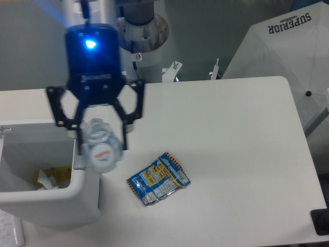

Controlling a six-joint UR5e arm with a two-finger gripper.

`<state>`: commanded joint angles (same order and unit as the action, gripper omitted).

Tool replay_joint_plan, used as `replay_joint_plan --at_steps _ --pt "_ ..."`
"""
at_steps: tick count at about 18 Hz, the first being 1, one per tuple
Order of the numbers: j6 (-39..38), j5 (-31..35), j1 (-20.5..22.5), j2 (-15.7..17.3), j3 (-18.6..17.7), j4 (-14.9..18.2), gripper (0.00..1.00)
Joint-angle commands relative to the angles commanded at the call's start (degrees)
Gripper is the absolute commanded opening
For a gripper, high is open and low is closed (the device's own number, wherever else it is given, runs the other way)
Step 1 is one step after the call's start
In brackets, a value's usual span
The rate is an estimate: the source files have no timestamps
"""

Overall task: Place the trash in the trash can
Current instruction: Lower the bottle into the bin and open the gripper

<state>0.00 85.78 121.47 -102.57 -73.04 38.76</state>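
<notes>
A white table is filling most of the view, its near edge running along the bottom. At the near left corner the white trash can is standing, boxy with rounded corners and a thick rim, with yellow and pale scraps lying inside. Just right of it the snack wrapper is lying flat on the table, crinkled blue and yellow foil, apart from the can. Above the can's right rim the gripper is hanging with its jaws clamping the crushed clear plastic bottle, whose white cap is facing the camera; the bottle is hanging in the air, overlapping the rim in the picture. A blue light is glowing on the gripper body. Farther back a grey wall is standing, and at the far right a white umbrella printed SUPERIOR is leaning.
</notes>
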Motion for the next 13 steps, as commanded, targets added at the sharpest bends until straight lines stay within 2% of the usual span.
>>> replay_joint_plan --at_steps 6,9,10,11,13 --pt "0.62 -0.88 -5.54 -2.37 0.00 0.00 0.70" --pt "0.62 -0.79 -7.65 -3.25 -1.13 0.00 0.75" --pt "0.70 -0.70 -7.65 -3.25 -2.01 0.00 0.81" --pt "0.79 -0.18 -7.74 -3.17 -2.72 0.00 0.98" --pt "0.70 0.52 -7.74 -1.86 -4.56 0.09 1.00"
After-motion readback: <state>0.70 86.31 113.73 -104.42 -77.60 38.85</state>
